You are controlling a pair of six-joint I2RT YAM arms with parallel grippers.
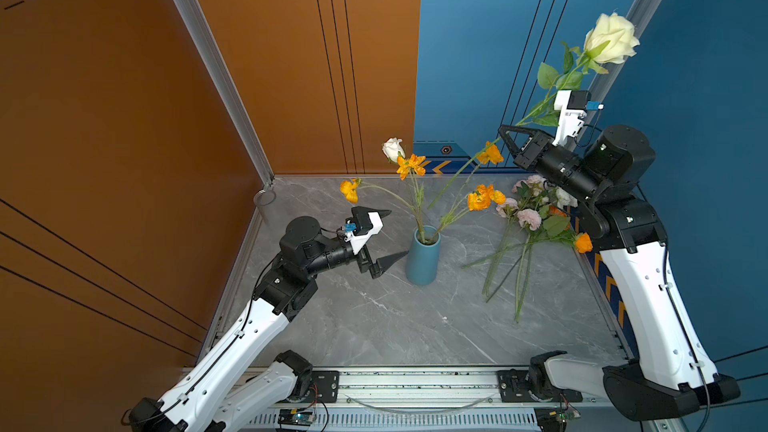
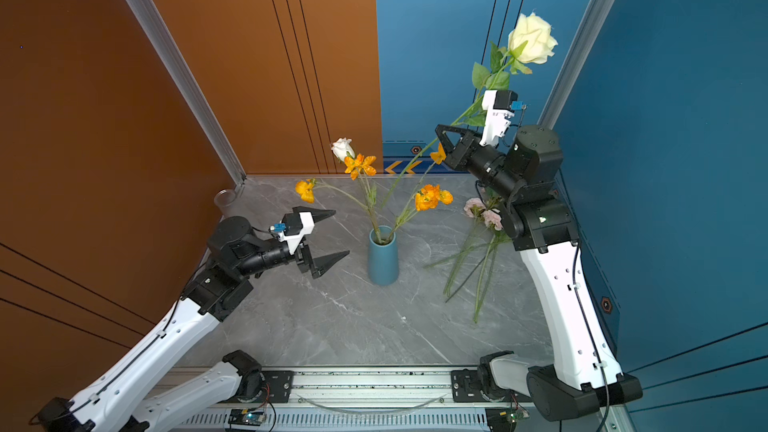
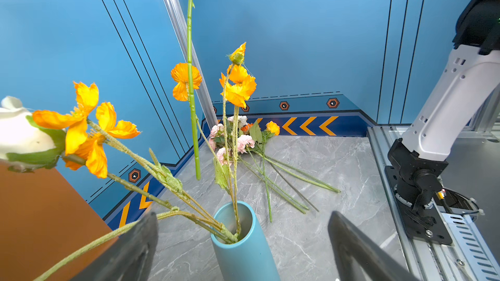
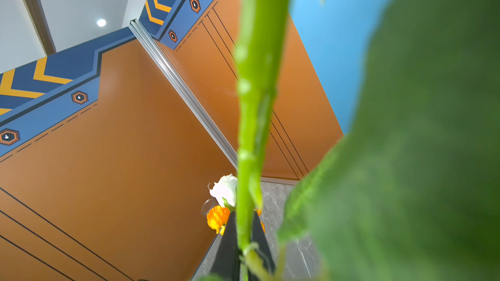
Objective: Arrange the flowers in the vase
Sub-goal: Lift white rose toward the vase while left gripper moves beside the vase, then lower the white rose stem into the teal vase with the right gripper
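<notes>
Clear cup (image 1: 264,197): one, well left of the vase (image 1: 423,257), back corner.

Left gripper (image 1: 397,233): just left of the vase, jaws spread wide, nothing held, tips clear of the vase wall.

Vase: one, teal, upright on the grey table (image 1: 374,326). It holds four orange blossoms (image 1: 410,164) or clusters and one white rosebud (image 1: 392,149), all fanning out above the rim.

Cream rose (image 1: 611,37): one, high and right of the vase, stem (image 3: 190,50) slanting down toward it.

Right gripper (image 1: 503,131): up and right of the vase, clamped tight on the rose stem about mid-length.

- The left wrist view shows the stem's lower end hanging free near the vase mouth, not in it. The rose head is out of frame there.
- The right wrist view shows the stem pinched between the black fingers (image 4: 230,250) and a big blurred leaf. The vase is hidden.

Loose flowers (image 1: 528,218): one heap lying flat on the table right of the vase. Several pink heads, two orange, at least five stems; exact count unclear. In a top view the right arm covers most of the heap's blossoms, leaving only the pink blossoms (image 2: 482,211).
</notes>
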